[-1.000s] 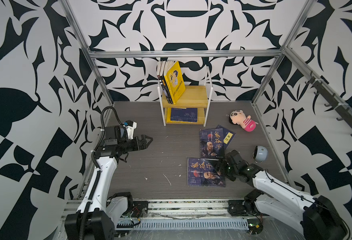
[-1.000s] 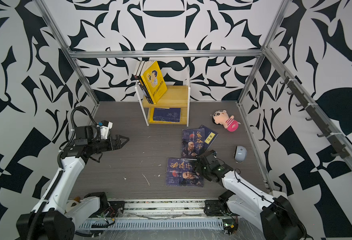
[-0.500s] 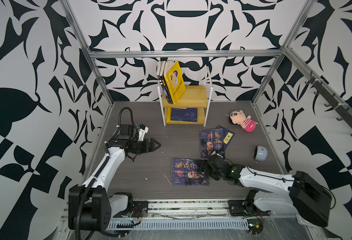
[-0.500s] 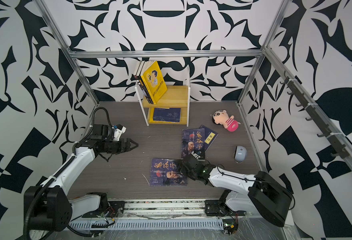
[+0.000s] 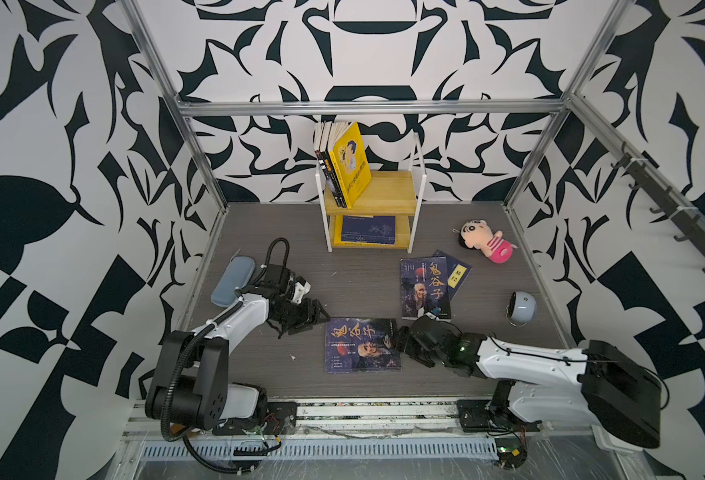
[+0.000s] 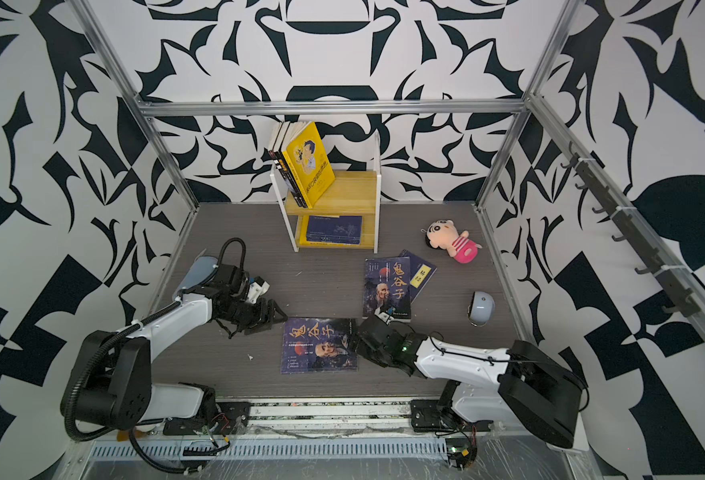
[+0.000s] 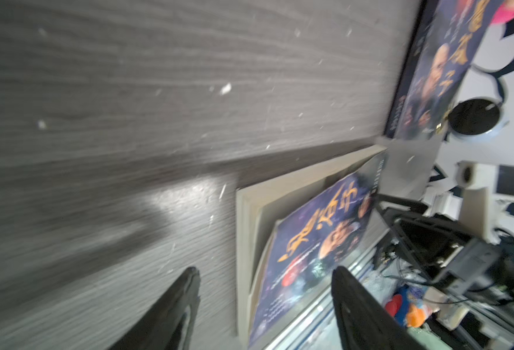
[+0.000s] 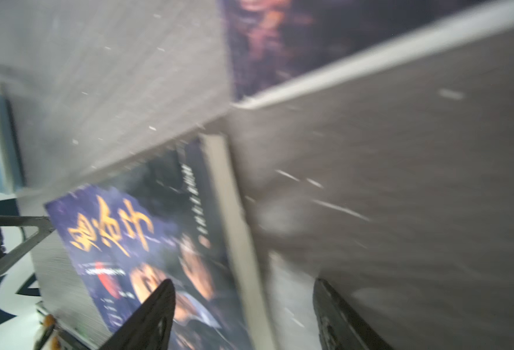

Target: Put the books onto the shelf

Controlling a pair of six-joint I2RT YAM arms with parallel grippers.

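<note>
- Now the near book is seen lying flat on the desk, cover up, well apart from the shelf.
- It is flanked by both claws: the left claw is set just beside its far left corner and the right claw against its right edge. Both are seen with jaws parted and nothing gripped.
- In the left wrist view the cover is seen curling up off the pages, so the whole block should be taken between the fingers, not the cover alone.
- The book is best steadied from the right while the left edge is entered low, with one finger slid under along the desk.
- A firm closure should be confirmed before any lift, since a thin paperback is likely to sag or fan open.
- The bare part of the top board, beside the standing books, is judged the likely place.
- A second portrait book and a navy book are also left lying on the desk.
</note>
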